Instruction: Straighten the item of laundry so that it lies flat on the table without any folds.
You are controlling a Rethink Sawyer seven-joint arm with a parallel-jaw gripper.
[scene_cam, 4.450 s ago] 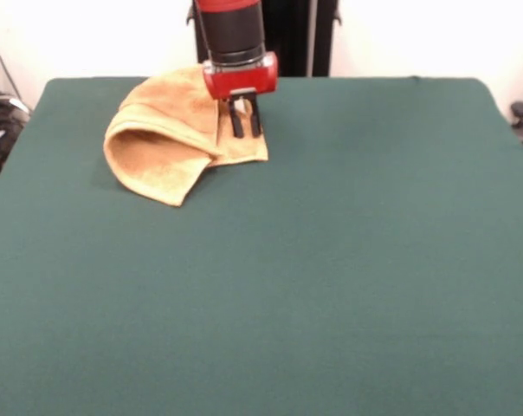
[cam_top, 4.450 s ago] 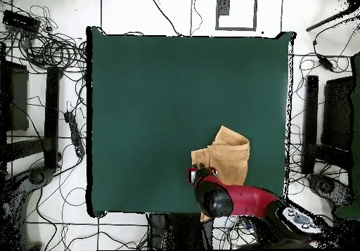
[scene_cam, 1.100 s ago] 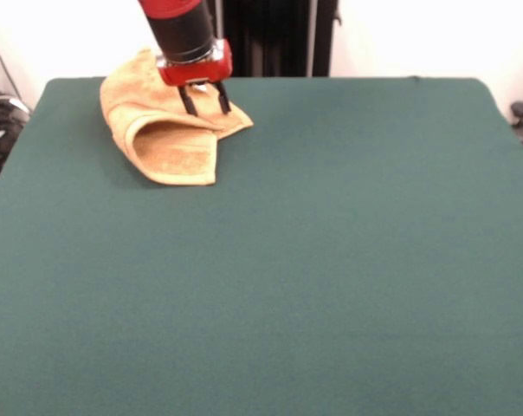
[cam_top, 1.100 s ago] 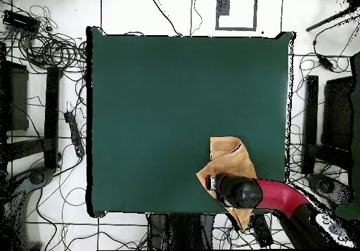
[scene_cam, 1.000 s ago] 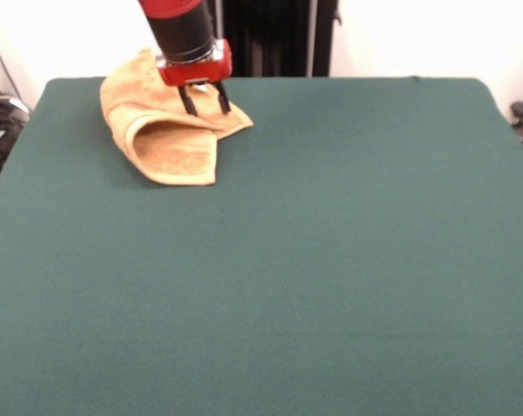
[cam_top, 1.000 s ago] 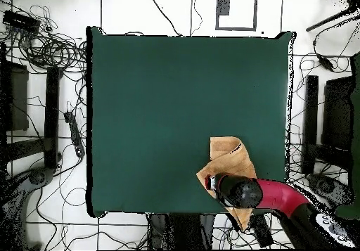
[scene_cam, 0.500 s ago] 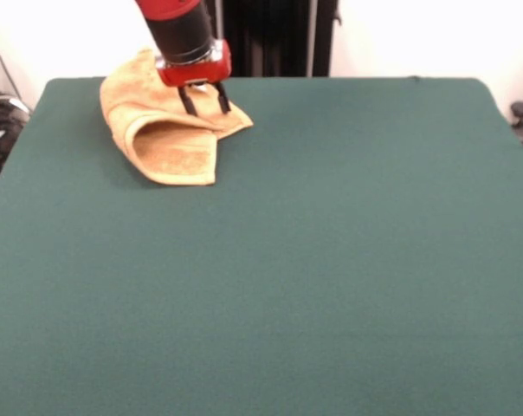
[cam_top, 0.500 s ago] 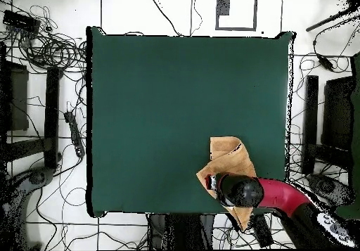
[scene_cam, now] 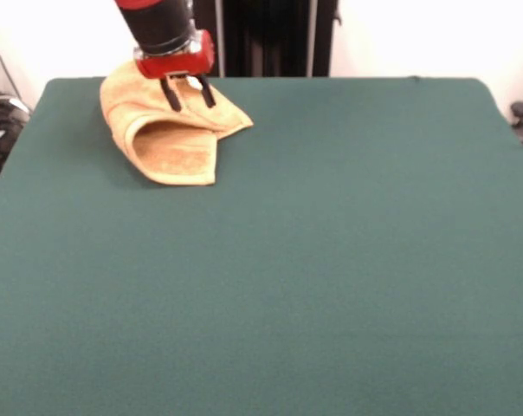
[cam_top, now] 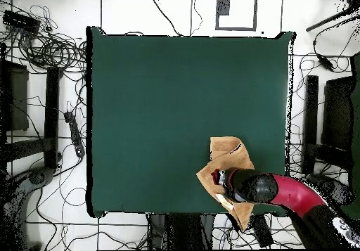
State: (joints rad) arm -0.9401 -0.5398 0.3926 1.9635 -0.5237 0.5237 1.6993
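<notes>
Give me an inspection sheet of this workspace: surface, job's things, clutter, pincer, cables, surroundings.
Surface: table covered in dark green cloth.
Job's things: mustard towel near the table's robot-side edge, folded over itself, not flat; in the overhead view part of it hangs past the table edge.
Clutter: nothing seen on the table.
Pincer: pincer open, holding nothing, its tips just over the towel's far part.
Cables: many loose cables on the floor around the table.
Surroundings: tiled floor, dark equipment beside the table.
</notes>
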